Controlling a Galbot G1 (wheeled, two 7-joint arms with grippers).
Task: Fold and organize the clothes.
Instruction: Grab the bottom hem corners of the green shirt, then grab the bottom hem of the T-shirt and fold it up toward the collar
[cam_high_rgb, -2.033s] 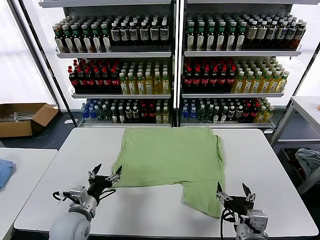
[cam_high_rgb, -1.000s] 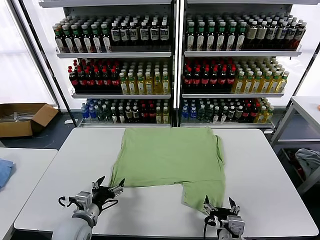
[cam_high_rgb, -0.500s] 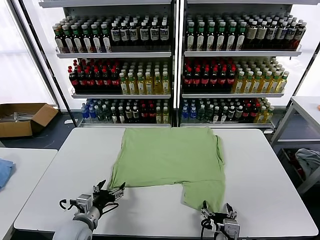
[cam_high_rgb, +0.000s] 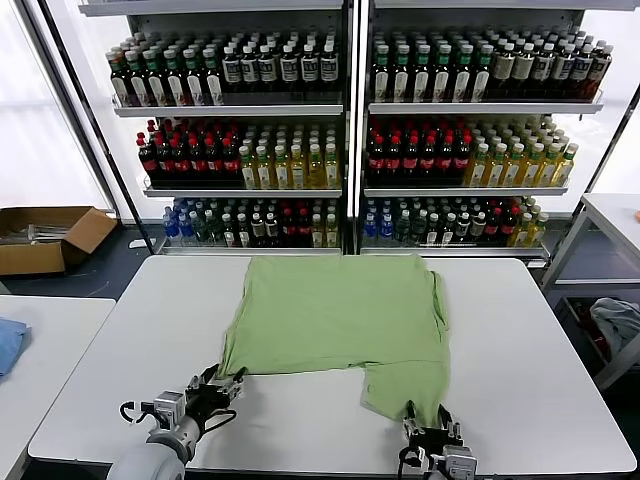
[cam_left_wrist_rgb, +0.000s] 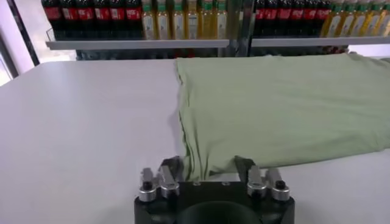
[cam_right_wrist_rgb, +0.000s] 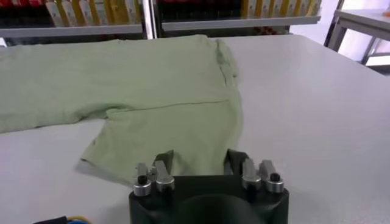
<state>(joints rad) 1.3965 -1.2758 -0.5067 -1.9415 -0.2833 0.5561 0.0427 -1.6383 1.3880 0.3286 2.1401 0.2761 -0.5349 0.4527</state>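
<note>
Both grippers, left (cam_high_rgb: 222, 387) and right (cam_high_rgb: 428, 423), have advanced along the frame's bottom; note open jaws now straddling the polo shirt's (cam_high_rgb: 340, 310) near hem, unclamped. Expect closure next.

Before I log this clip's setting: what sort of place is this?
Probably a mock retail or lab space: tall shelves packed with rows of bottled drinks stand behind a plain white table where a green shirt lies spread, and a cardboard box sits on the floor.

Left claw (cam_left_wrist_rgb: 208, 170) seemingly astride shirt (cam_left_wrist_rgb: 286, 106) corner
</note>
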